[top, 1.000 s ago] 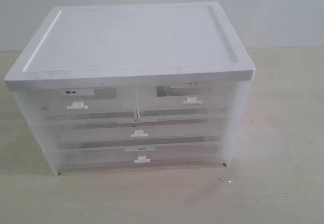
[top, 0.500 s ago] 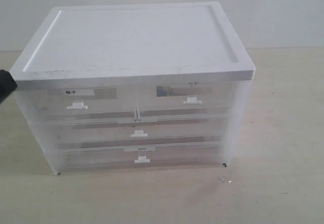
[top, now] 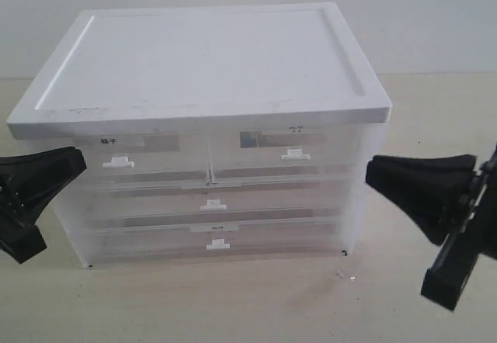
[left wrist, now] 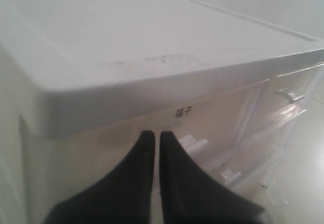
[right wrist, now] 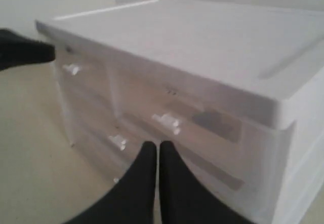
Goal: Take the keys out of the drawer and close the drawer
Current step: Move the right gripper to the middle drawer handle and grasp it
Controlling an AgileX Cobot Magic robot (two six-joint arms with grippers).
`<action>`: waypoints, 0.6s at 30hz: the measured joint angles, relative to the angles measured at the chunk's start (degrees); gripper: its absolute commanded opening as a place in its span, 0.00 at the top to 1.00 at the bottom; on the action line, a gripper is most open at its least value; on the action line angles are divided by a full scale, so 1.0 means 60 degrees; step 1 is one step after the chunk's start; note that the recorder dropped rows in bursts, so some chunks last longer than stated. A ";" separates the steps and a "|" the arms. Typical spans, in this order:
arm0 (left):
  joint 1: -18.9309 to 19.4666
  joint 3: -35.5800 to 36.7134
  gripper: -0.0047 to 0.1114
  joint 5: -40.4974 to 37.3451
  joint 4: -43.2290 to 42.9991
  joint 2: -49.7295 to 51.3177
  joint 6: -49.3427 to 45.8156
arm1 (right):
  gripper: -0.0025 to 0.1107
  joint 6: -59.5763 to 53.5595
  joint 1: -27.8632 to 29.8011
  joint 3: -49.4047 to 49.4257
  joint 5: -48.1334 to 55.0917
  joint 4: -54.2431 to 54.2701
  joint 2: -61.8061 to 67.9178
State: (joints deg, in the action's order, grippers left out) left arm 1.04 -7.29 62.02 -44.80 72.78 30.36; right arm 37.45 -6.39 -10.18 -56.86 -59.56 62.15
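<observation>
1. At the bottom of the cabinet (top: 202, 64), the drawer (top: 140, 242) sits closed; keys unseen.
2. Probably light, slick plastic; hook its white tab handle (top: 218, 243).
3. Left claw (left wrist: 157, 135) and right claw (right wrist: 154, 145) flank the cabinet, clenched, empty.

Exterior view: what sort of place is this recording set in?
Probably a lab test bench: a pale tabletop, a plain light wall behind, one translucent drawer cabinet, and the black left gripper and right gripper flanking it.
</observation>
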 measured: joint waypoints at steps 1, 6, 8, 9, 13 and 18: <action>0.0000 0.0000 0.92 0.0206 0.0275 0.0361 -0.0327 | 0.98 -0.0997 -0.0535 0.0000 -0.0041 -0.0002 0.0551; 0.0000 0.0035 0.92 0.1133 0.0682 0.1322 -0.1074 | 0.98 -0.4734 -0.2943 -0.0051 0.0275 0.2157 0.1887; 0.0000 0.0035 0.92 0.1231 0.0899 0.1597 -0.1215 | 0.98 -0.6323 -0.4039 -0.0313 0.1042 0.3348 0.2222; 0.0000 0.0035 0.92 0.1231 0.0997 0.1697 -0.1337 | 0.96 -0.7334 -0.4817 -0.0535 0.1531 0.4312 0.2415; 0.0000 0.0018 0.92 0.1231 0.1039 0.1759 -0.1418 | 0.65 -1.0342 -0.6648 -0.1491 0.2736 0.7482 0.2861; 0.0000 0.0018 0.92 0.1231 0.1039 0.1759 -0.1434 | 0.64 -1.2723 -0.7548 -0.2691 0.4449 0.9324 0.3745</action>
State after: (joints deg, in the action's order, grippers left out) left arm 1.04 -7.18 69.40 -38.56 83.33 21.76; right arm -38.89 -51.68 -26.33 -30.17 -3.61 84.62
